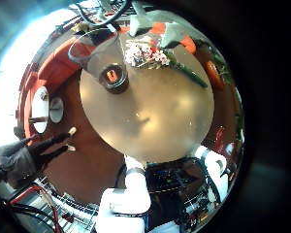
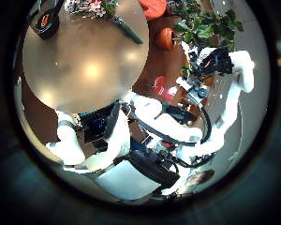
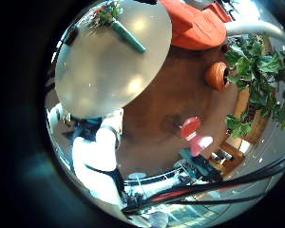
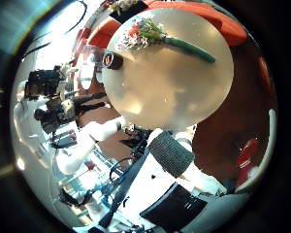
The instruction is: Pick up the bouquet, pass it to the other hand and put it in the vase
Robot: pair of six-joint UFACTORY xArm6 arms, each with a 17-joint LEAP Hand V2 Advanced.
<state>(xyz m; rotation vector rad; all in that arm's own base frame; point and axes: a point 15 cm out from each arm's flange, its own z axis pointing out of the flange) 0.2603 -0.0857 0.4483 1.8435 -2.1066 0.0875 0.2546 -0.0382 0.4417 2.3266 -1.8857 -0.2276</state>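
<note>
The bouquet (image 1: 150, 55) lies flat on the round table (image 1: 170, 121), its flower head toward the vase (image 1: 113, 78) and its long wrapped stem pointing away. The vase stands upright near the table's rim, a short gap from the flowers. Both palms look down from well above the table. The left hand (image 1: 126, 199) shows relaxed, empty fingers at its view's edge. In the right thumb side view the bouquet (image 4: 150, 35) and the vase (image 4: 112, 60) are plainly in view. The right hand (image 4: 136, 160) is likewise empty, its fingers loose.
Upholstered seats (image 3: 195, 24) curve round the far side of the table (image 3: 104, 71). Potted plants (image 3: 256, 66) and a small stool (image 3: 190, 126) stand on the floor beyond. The table (image 2: 84, 66) holds only the bouquet (image 2: 96, 9) and the vase (image 2: 47, 21).
</note>
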